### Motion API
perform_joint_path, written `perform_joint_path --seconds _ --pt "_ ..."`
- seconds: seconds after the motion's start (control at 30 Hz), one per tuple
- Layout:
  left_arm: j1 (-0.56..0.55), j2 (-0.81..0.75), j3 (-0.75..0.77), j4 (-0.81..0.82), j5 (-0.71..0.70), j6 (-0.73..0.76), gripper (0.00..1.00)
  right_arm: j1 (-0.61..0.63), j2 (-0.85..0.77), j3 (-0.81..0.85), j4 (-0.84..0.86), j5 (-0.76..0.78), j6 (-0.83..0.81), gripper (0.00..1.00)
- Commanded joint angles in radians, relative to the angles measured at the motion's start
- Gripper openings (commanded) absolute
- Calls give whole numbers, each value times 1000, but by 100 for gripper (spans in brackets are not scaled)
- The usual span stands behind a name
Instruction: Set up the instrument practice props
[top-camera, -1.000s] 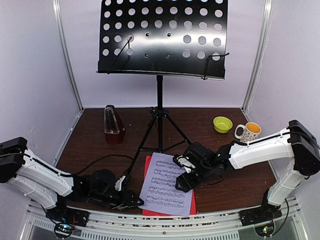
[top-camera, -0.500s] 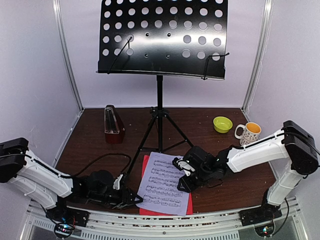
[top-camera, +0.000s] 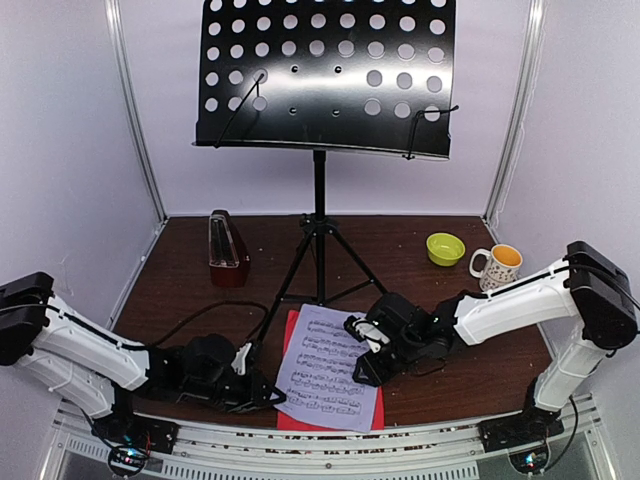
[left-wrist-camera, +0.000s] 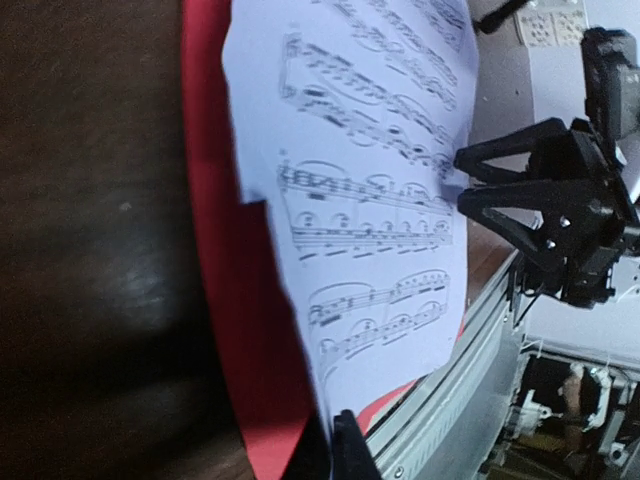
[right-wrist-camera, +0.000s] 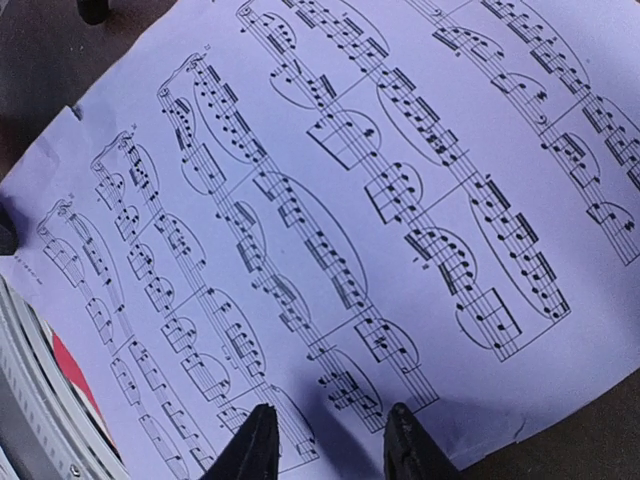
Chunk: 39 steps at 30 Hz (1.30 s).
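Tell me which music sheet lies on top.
The white sheet, printed with notes, lies on top; the red sheet shows only as an edge beneath it.

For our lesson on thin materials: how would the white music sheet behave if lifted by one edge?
Probably floppy: the white music sheet is one thin page, and its edge seems to curl up off the red music sheet. It is likely very light too. Lying loose on that smooth sheet, it may slide when pushed.
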Motion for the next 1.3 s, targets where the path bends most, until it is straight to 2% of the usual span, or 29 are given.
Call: perform_joint_path --seconds 0.0,0.13,0.3,0.37,0.47,0.6,0.7,0.9,1.13,1.27 --pt "-3 -48 154 -241 -31 173 0 3 -76 0 -42 -14 13 41" --pt "-8 -73 277 -457 -84 289 0 -3 -165 7 -38 -27 23 50" --pt "-25 -137 379 -634 -186 425 0 -32 -286 -13 -37 -30 31 61" --pt "-28 -161 416 -688 -201 489 0 -60 -334 -43 -19 -49 51 68" --pt "-39 -185 477 -768 -202 599 0 -117 -411 -118 48 -100 99 81" --pt "-47 -189 537 -816 -133 727 0 -175 -487 -234 168 -158 157 91" --pt "-64 -184 569 -822 -44 807 0 -191 -496 -276 217 -198 177 94" --pt "-105 -106 698 -975 107 953 0 -194 -466 -303 286 -239 192 95" --pt "-126 -162 824 -1156 52 1096 0 -205 -478 -341 328 -232 181 95" --pt "-127 -211 856 -1188 31 1147 0 -211 -553 -394 419 -239 156 96"
